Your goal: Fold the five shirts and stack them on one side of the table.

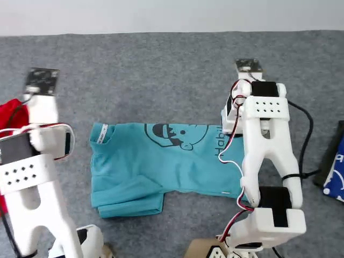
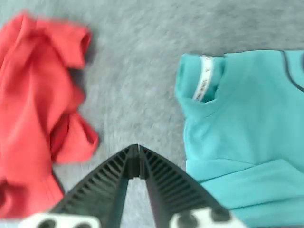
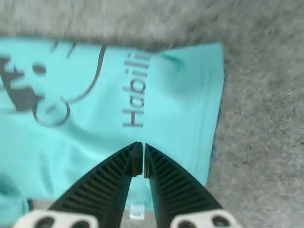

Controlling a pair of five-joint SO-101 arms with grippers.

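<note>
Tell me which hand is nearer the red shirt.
Left. The left hand hangs beside the red shirt; the right hand is over the hem of the teal shirt, farther off.

A line of dark lettering (image 3: pixel 133 95) runs across the chest of the teal cotton T-shirt (image 1: pixel 161 166), beside a dark cartoon drawing (image 1: pixel 173 137). The white woven neck label (image 2: pixel 203 78) in its collar bears small print, too blurred to read. White marks on a dark blue flat item (image 1: pixel 336 172) are cut off and illegible.
</note>
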